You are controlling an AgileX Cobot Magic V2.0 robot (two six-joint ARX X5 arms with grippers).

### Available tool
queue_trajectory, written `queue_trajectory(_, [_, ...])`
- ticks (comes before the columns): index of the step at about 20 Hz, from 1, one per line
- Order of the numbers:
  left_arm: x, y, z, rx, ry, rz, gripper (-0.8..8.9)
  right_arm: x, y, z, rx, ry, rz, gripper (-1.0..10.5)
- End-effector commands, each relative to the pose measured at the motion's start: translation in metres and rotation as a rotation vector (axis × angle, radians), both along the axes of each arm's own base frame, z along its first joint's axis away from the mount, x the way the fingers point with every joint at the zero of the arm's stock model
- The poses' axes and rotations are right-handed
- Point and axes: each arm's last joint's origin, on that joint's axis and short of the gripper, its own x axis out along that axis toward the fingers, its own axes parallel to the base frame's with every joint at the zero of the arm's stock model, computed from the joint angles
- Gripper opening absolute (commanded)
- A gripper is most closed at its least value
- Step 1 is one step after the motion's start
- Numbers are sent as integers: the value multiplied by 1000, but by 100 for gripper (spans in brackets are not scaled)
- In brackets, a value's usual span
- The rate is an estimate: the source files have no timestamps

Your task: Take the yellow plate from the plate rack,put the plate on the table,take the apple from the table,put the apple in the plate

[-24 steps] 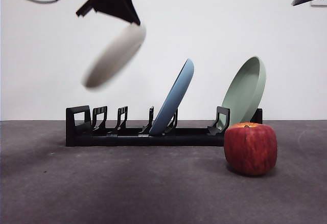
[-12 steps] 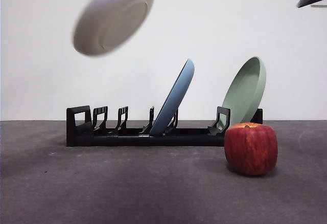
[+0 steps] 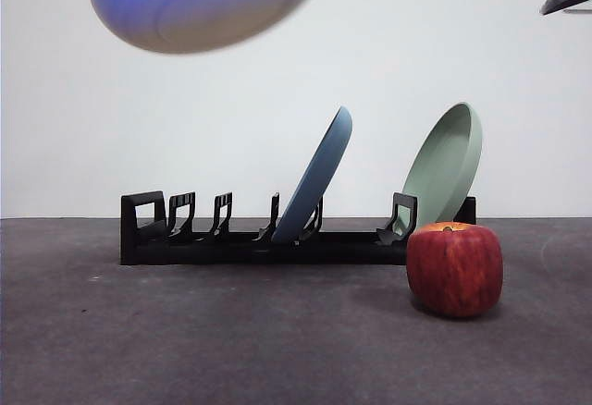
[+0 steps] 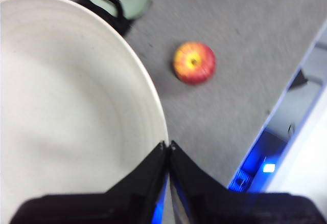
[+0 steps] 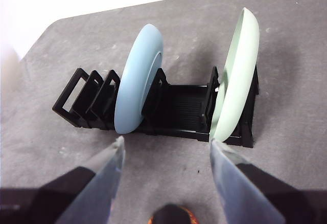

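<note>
Already my left gripper point(image 4: 167, 150) pinched the yellow plate point(image 4: 66, 116) by its rim, high above the plate rack point(image 3: 277, 234). My right gripper point(image 5: 166, 155) waited with jaws wide apart. Setting it down was left, and the apple point(image 3: 454, 268) sat on the table point(image 3: 231, 340).

Front view: you get even, bright light off the white wall; the apple point(image 3: 454, 269) casts a soft shadow on the counter point(image 3: 231, 340).
Motion blur: the yellow plate point(image 3: 205, 0) smears, tinted blue.
Left wrist view: soft focus throughout.
Right wrist view: sharp, with your near jaws blurred.
</note>
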Motion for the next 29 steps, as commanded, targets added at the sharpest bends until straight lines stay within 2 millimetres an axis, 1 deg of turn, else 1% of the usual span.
queue_trajectory(1, [-8,-14,-29,80,4,26,-9,1,0,1,-8,-11,1,284])
queue_trajectory(4, [-13,-30,-81,112,39,25,-9,1,0,1,-8,-11,1,284])
queue_trajectory(8, [-11,-36,-149,115,49,34,-9,1,0,1,-8,-12,1,284])
queue_trajectory(10, [-11,-35,-179,121,51,34,-9,1,0,1,-7,-11,1,284])
queue_trajectory(12, [-12,-33,-201,123,52,34,-9,1,0,1,-7,-11,1,284])
queue_trajectory(15, [-13,-31,-224,146,63,34,-9,1,0,1,-7,-11,2,284])
queue_trajectory(17, [-11,-32,-231,165,73,37,-9,1,0,1,-7,-11,2,284])
queue_trajectory(20, [-10,-33,-233,164,79,36,2,1,0,1,-7,-10,3,284])
queue_trajectory(21, [-10,-33,-233,166,81,36,32,1,0,1,-5,-9,8,284])
queue_trajectory(22, [-10,-32,-233,171,82,40,130,1,1,1,-4,-9,9,285])
queue_trajectory(23, [-9,-32,-233,173,80,46,252,1,1,1,-4,-8,9,285])
queue_trajectory(24, [-9,-32,-233,168,83,55,321,1,1,1,-5,-6,10,286])
queue_trajectory(25, [-9,-32,-231,157,86,71,322,0,1,1,-8,-7,14,291])
queue_trajectory(27, [-9,-29,-219,120,54,85,322,-1,5,0,-32,-11,48,295])
queue_trajectory(28, [-11,-26,-209,96,20,96,322,-2,9,0,-44,-7,74,316])
queue_trajectory(29, [-12,-22,-196,66,-11,104,319,-4,13,0,-62,2,100,374])
